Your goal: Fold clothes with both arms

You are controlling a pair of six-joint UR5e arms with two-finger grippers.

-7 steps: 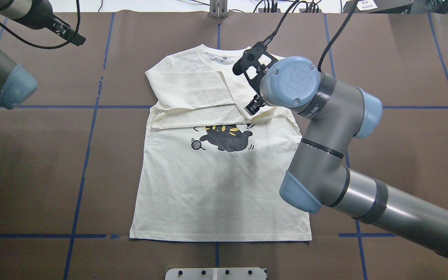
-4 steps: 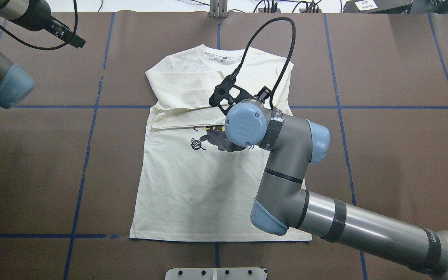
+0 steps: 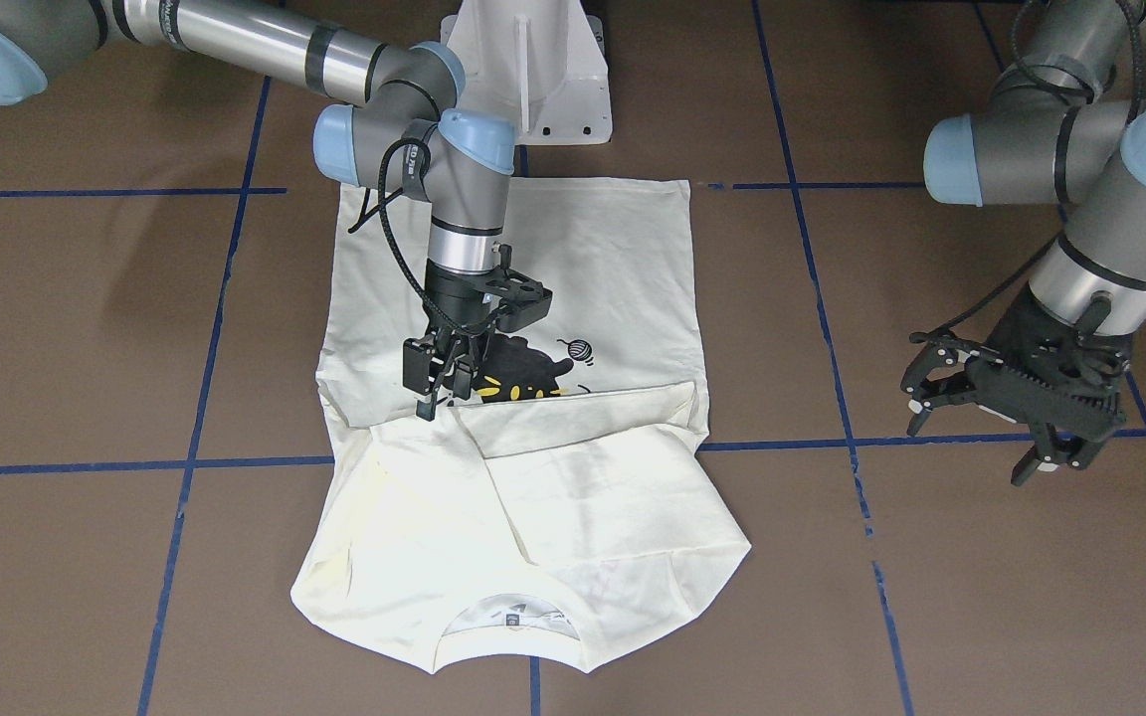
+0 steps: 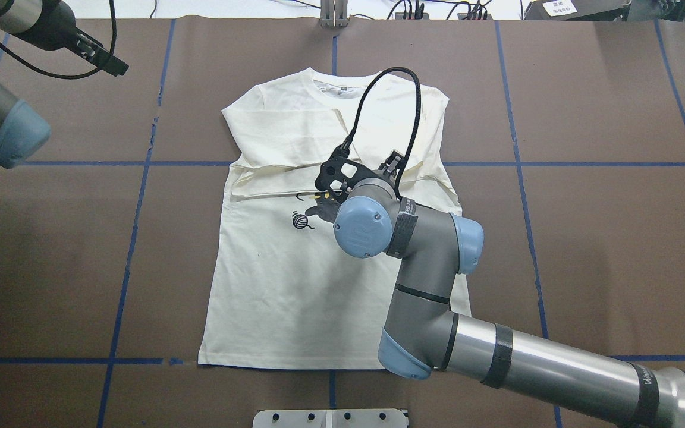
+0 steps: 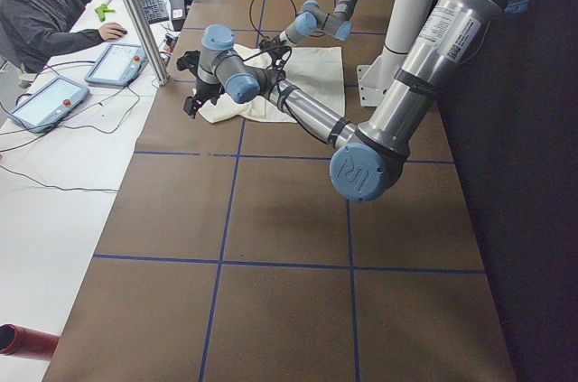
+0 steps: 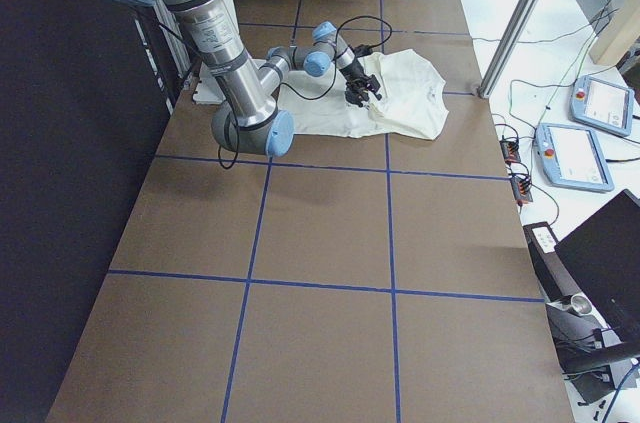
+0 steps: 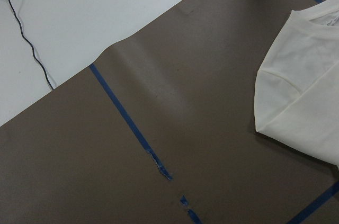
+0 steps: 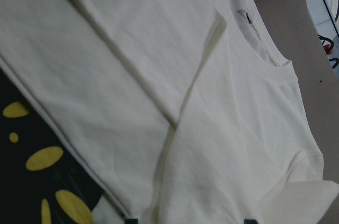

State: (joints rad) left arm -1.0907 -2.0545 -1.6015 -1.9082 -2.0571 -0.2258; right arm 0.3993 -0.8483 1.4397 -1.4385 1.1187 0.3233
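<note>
The cream-white shirt (image 4: 319,297) lies flat, print side up, on the brown table, with both sleeves folded across its chest. The black cat print (image 4: 313,209) shows just below the folded sleeves. My right gripper (image 3: 442,390) hangs low over the sleeve edge at the cat print (image 3: 518,376), fingers apart and empty. The right wrist view shows the folded sleeves and collar (image 8: 254,60) close up. My left gripper (image 3: 971,433) is open and empty, off the shirt over bare table. It also shows in the overhead view (image 4: 107,59). The left wrist view shows the shirt's shoulder (image 7: 302,86).
Blue tape lines (image 4: 122,261) grid the table. The white pedestal base (image 3: 533,70) stands at the shirt's hem end. A metal plate (image 4: 330,418) sits at the near edge. An operator (image 5: 45,3) sits by tablets (image 5: 117,61) beyond the far edge.
My right arm has swung from over the shirt's right shoulder, inward and toward the robot, to the cat print. The right sleeve now lies flat across the chest. The left arm barely moved.
</note>
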